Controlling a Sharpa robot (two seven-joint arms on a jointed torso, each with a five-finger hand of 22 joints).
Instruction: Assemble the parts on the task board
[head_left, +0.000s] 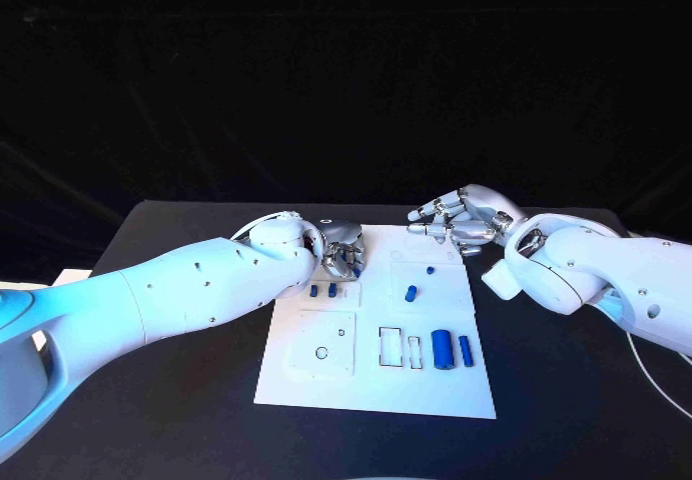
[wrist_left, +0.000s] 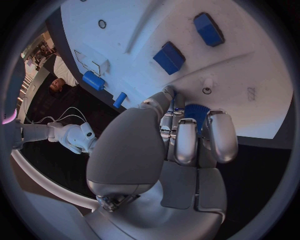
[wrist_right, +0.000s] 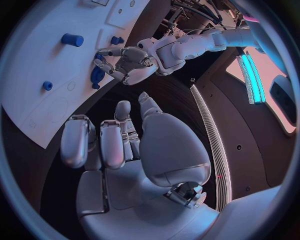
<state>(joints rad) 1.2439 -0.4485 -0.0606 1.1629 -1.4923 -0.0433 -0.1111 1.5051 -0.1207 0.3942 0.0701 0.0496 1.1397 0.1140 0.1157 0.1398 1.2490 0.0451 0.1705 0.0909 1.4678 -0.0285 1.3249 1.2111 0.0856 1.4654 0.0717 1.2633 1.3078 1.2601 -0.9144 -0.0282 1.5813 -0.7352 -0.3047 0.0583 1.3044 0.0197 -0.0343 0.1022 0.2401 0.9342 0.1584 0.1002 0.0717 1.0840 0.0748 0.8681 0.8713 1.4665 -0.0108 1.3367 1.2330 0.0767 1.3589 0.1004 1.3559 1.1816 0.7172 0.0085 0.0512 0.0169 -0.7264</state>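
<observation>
Parts, small and blue, lie spread over the white task board (head_left: 378, 385) in the middle of the black table (head_left: 173, 400); two short pieces (head_left: 323, 291) sit side by side near the board's left edge, just below the left hand; a small round piece (head_left: 430, 270) and an oblong piece (head_left: 411, 294) lie nearer the middle; a thick cylinder (head_left: 441, 349) and a thinner rod (head_left: 466, 349) lie side by side towards the right edge, beside two outlined rectangular recesses (head_left: 400, 347); a square plate (head_left: 326, 342) with a small ring mark occupies the lower left of the board. The left hand (head_left: 338, 250) is over the board's far left corner, fingers curled downwards; its wrist view shows a blue, ribbed-looking part (wrist_left: 195, 112) pinched at the fingertips (wrist_left: 167, 92) against the board, so that hand is grasping that part. The right hand (head_left: 459, 222) is raised well above the board's far right part, fingers bent inwards and slightly apart; in its wrist view nothing lies within its fingers (wrist_right: 94, 142), so it is released and empty.
</observation>
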